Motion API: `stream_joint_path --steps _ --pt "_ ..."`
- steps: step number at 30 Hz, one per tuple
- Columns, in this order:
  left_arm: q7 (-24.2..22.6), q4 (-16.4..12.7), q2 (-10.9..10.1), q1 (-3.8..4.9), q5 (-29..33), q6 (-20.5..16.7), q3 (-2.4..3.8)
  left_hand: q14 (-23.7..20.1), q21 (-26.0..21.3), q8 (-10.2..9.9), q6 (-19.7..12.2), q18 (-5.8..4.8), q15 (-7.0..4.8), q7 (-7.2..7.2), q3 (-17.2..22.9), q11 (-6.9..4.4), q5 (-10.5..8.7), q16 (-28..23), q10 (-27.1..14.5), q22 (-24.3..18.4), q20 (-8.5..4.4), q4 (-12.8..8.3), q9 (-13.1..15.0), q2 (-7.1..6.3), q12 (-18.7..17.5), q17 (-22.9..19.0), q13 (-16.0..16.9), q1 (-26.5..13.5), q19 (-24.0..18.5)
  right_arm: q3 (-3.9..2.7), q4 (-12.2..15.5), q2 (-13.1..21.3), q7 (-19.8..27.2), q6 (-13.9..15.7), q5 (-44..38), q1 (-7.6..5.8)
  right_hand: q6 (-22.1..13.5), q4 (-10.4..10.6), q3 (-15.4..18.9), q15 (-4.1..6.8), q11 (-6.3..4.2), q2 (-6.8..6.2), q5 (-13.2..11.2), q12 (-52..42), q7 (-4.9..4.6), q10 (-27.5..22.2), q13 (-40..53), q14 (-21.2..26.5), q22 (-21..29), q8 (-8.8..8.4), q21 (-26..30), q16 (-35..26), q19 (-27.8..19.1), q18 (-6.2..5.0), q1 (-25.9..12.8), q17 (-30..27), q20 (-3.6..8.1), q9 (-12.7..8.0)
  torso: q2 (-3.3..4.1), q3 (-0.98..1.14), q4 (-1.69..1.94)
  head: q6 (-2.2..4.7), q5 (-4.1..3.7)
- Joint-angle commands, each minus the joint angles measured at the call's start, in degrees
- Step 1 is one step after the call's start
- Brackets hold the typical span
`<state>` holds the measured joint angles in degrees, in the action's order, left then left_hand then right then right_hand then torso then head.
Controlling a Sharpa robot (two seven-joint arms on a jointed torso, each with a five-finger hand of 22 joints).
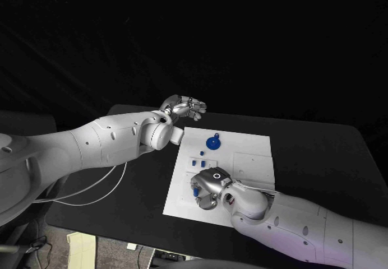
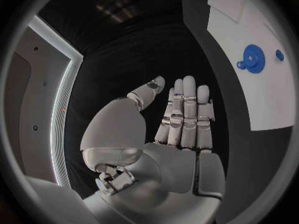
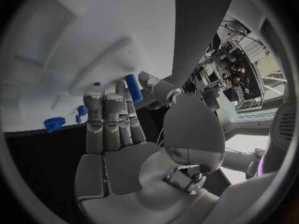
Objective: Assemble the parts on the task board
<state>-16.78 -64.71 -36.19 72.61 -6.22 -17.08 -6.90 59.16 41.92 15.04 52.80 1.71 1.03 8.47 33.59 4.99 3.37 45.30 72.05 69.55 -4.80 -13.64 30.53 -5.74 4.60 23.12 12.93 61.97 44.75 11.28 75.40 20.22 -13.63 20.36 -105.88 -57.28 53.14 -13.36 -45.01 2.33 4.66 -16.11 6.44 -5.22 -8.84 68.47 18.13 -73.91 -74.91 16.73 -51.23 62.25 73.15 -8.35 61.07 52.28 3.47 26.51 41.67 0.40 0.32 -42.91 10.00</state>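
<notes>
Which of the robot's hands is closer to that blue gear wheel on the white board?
Left. The left hand hovers just beyond the board's far edge, near the blue gear. The right hand is over the board's near part, farther away.

Right hand (image 1: 212, 185) covers the near-left part of the task board (image 1: 250, 162); parts under it are mostly hidden. Small blue parts (image 1: 197, 163) beside it are too small to identify. Board's far corner cut off in left wrist view.
</notes>
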Motion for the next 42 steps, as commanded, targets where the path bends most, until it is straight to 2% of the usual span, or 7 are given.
stream_joint_path --steps 1,15,20,24,30,36,42 --pt "-0.3 -0.1 0.0 0.08 0.3 0.7 0.06 0.5 -0.4 0.3 -0.3 0.99 0.03 0.11 -0.1 0.4 -0.13 -0.2 0.1 0.1 0.21 0.3 -0.1 0.02 0.0 0.1 -0.1 -0.2 0.1 0.06 0.4 0.5 -0.1 1.9 0.8 0.08 -1.3 -0.3 0.7 -0.74 0.23 -0.72 -0.2 0.6 -0.58 -0.9 -0.2 0.3 -0.8 -0.55 0.4 -0.3 -0.7 -6.65 0.0 -0.1 -0.05 -0.2 -0.01 -0.01 0.01 0.06 -0.06" --pt "-0.3 -0.2 -0.4 0.08 0.3 0.6 0.05 0.5 -0.4 0.3 -0.3 0.99 0.04 0.12 -0.1 0.41 -0.13 -0.3 0.1 0.1 0.22 0.3 -0.1 0.02 0.0 0.2 -0.1 -0.2 0.1 -0.3 5.9 4.6 0.8 4.5 4.0 -1.2 -4.5 -2.9 5.7 -2.53 2.05 -1.05 1.9 1.2 -1.72 -5.9 -1.7 3.7 -1.2 -1.54 1.0 0.3 -3.8 -6.65 -1.7 -0.1 -1.38 -0.8 -0.01 0.07 -0.11 0.51 -0.36" --pt "-0.3 -0.1 -0.5 0.08 0.3 0.5 0.05 0.5 -0.4 0.4 -0.3 0.99 0.04 0.12 -0.1 0.41 -0.14 -0.3 0.0 0.1 0.22 0.3 -0.1 0.01 0.0 0.2 -0.1 -0.2 0.1 -1.47 9.1 7.1 0.9 4.9 5.8 -2.48 -4.7 -3.0 7.0 -2.53 2.03 -1.07 2.1 1.0 -1.87 -5.9 -1.8 3.8 -1.2 -1.47 0.9 0.6 -3.9 -6.65 -2.2 -0.2 -1.39 -0.8 -0.03 0.12 -0.2 0.92 -0.66" --pt "-0.3 -0.2 -0.7 0.07 0.3 0.6 0.04 0.5 -0.5 0.4 -0.3 0.99 0.04 0.12 -0.1 0.41 -0.14 -0.3 0.0 0.1 0.22 0.3 -0.1 0.0 0.0 0.2 -0.1 -0.1 0.1 -4.32 12.5 10.8 1.6 5.3 10.0 -3.24 -4.5 -2.5 7.7 -2.39 1.92 -0.96 2.2 0.6 -1.84 -5.5 -1.8 3.8 -1.2 -1.2 0.8 0.9 -3.8 -6.65 -2.5 -0.4 -1.36 -0.8 -0.09 0.14 -0.23 1.43 -1.13" --pt "-0.3 -0.1 -1.1 0.07 0.3 0.6 0.03 0.5 -0.5 0.4 -0.3 0.99 0.05 0.12 -0.1 0.41 -0.14 -0.4 0.0 0.1 0.22 0.3 -0.1 -0.01 0.0 0.2 -0.1 -0.1 0.1 -7.53 14.7 16.9 1.9 0.3 25.6 -6.1 -3.1 0.4 5.4 -1.38 0.84 -0.59 0.9 -1.2 -1.28 -2.4 -1.1 3.1 -1.0 -0.19 0.6 1.4 -2.8 -6.65 -1.4 -0.8 -1.12 -0.6 -0.24 0.25 -0.48 2.44 -2.21" --pt "-0.3 0.0 -1.5 0.05 0.3 0.5 0.0 0.5 -0.5 0.4 -0.3 0.97 0.06 0.13 -0.1 0.42 -0.15 -0.4 0.0 0.2 0.24 0.4 -0.1 -0.03 0.0 0.3 -0.1 -0.2 0.1 -7.6 14.6 22.9 2.3 -6.2 35.9 -9.77 -1.9 3.7 6.1 1.11 -1.46 1.44 0.2 -7.1 -0.14 3.7 3.3 1.7 -1.1 0.71 -0.2 2.0 -1.5 -6.65 -3.2 -1.1 -0.72 -0.1 -0.42 0.38 -0.93 3.11 -3.4" --pt "-0.3 -0.6 -1.8 0.0 0.5 0.7 -0.05 0.5 -0.5 0.4 -0.3 0.96 0.06 0.14 -0.2 0.42 -0.16 -0.4 0.0 0.2 0.25 0.5 -0.1 -0.06 0.0 0.3 -0.1 -0.3 0.1 -7.56 14.4 25.9 0.2 -10.8 41.4 -10.4 -0.8 5.4 7.1 3.04 -3.71 2.83 -0.6 -22.3 1.5 4.5 16.8 0.1 -0.9 1.62 -0.7 2.4 0.2 -6.65 -4.4 -1.4 0.36 1.4 -0.71 0.61 -1.33 3.28 -4.17"
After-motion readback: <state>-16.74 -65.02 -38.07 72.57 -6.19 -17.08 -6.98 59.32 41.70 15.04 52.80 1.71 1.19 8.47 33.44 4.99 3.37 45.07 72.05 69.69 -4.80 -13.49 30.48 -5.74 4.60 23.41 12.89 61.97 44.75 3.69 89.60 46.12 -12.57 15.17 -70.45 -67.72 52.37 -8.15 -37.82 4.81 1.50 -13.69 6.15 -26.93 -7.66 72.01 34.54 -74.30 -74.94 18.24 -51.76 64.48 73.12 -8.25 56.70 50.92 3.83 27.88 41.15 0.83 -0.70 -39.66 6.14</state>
